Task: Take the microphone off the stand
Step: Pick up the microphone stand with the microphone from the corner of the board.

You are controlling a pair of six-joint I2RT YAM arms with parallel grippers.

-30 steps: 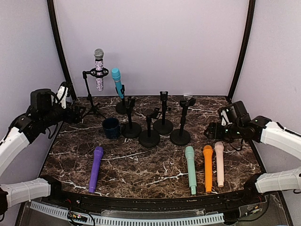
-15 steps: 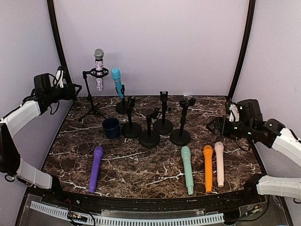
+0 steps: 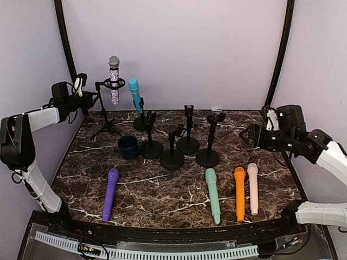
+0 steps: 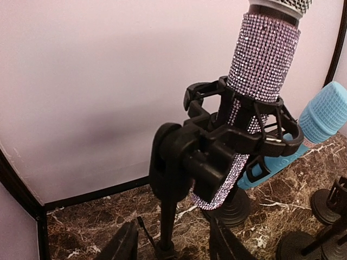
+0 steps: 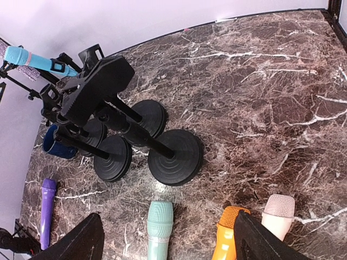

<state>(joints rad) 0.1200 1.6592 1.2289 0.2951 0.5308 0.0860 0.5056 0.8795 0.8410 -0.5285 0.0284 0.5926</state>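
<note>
A purple glitter microphone [image 3: 114,81] stands upright in a black shock mount [image 3: 114,84] on a tripod stand [image 3: 103,116] at the back left. In the left wrist view the microphone [image 4: 259,76] sits in the mount [image 4: 227,138], and the stand's pole [image 4: 167,216] rises between my fingers. My left gripper [image 3: 92,99] is open just left of the pole, below the mount, and its dark fingertips [image 4: 122,246] straddle the pole without touching it. My right gripper [image 3: 246,135] is open and empty, above the table at the right.
A blue microphone [image 3: 135,95] leans in a stand just right of the glitter one. Several empty black stands [image 3: 172,157] and a dark blue cup [image 3: 128,147] fill the middle. Purple [image 3: 110,194], teal [image 3: 212,195], orange [image 3: 239,192] and pink [image 3: 252,187] microphones lie in front.
My left arm has risen and swung back to the glitter microphone's stand. My right arm has lifted and drawn back to the right. The teal microphone has shifted a little to the left.
</note>
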